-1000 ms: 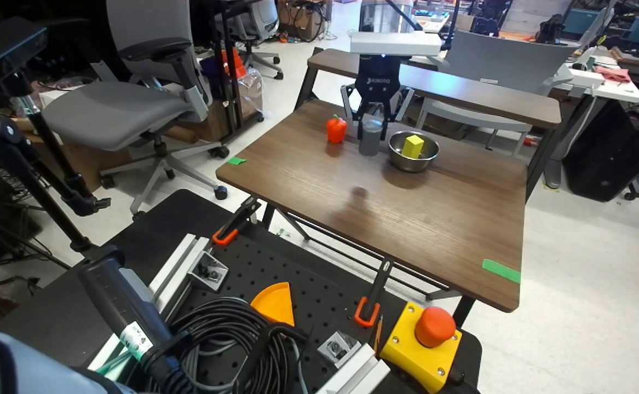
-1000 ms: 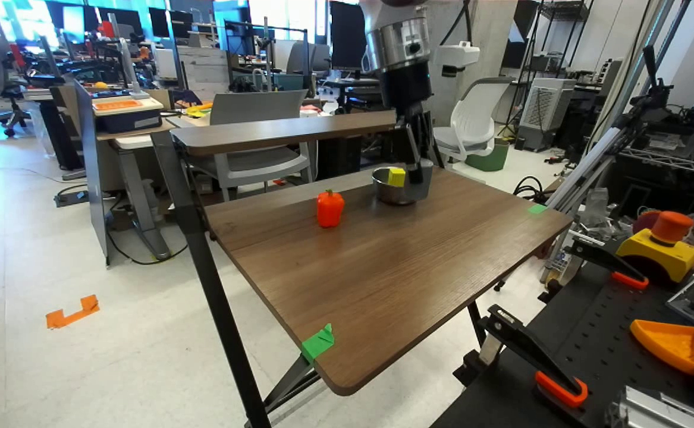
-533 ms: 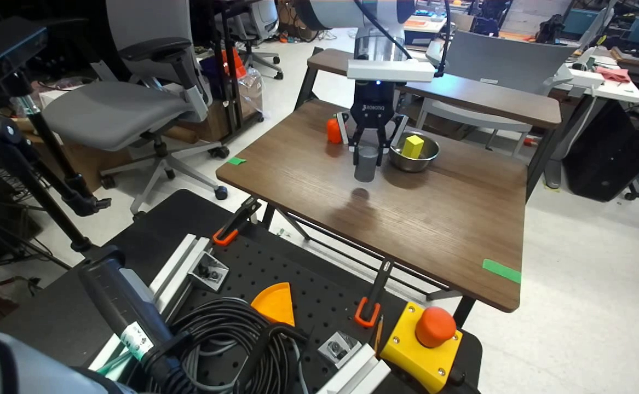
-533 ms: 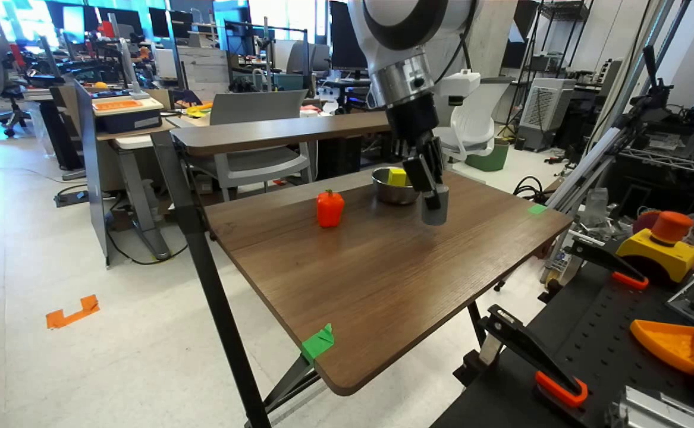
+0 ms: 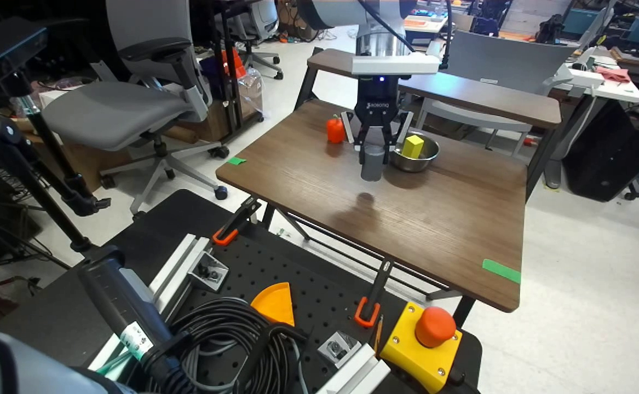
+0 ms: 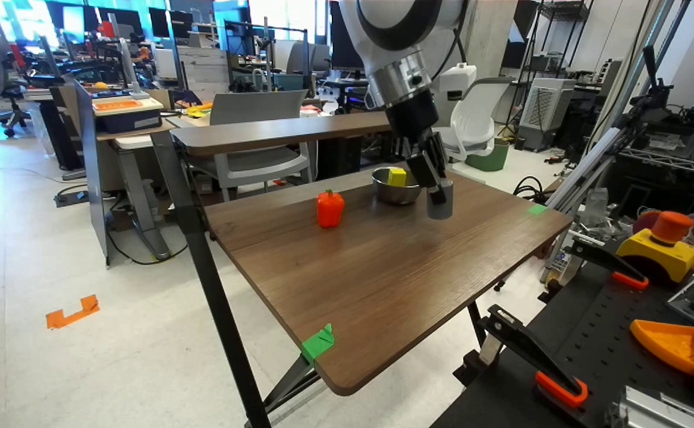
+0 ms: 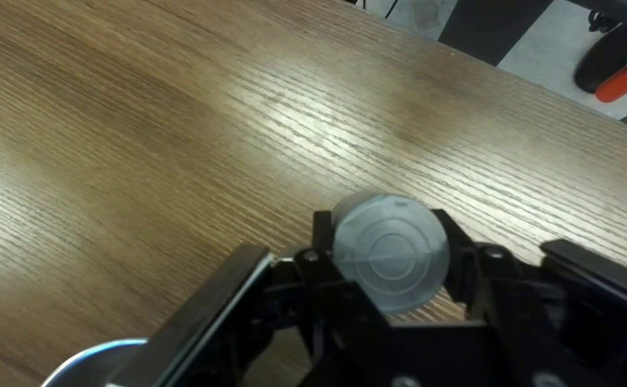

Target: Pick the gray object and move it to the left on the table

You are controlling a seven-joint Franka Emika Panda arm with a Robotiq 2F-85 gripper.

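Two jaws of mine pinch the gray cylinder (image 7: 391,255) from opposite sides, holding it clear of the counter (image 5: 439,224), near the metal bowl (image 6: 392,195) with a yellow block (image 5: 412,146) inside.

Windows (image 6: 290,19) blown out at 11 o'clock in an exterior view. Soft shadow (image 5: 358,213) thrown on worktop (image 5: 292,164), 6 o'clock of claw (image 5: 374,157). Wrist view: worktop washed by glare (image 7: 316,129) at 12 and 9 o'clock, claw slightly blurred toward 5.
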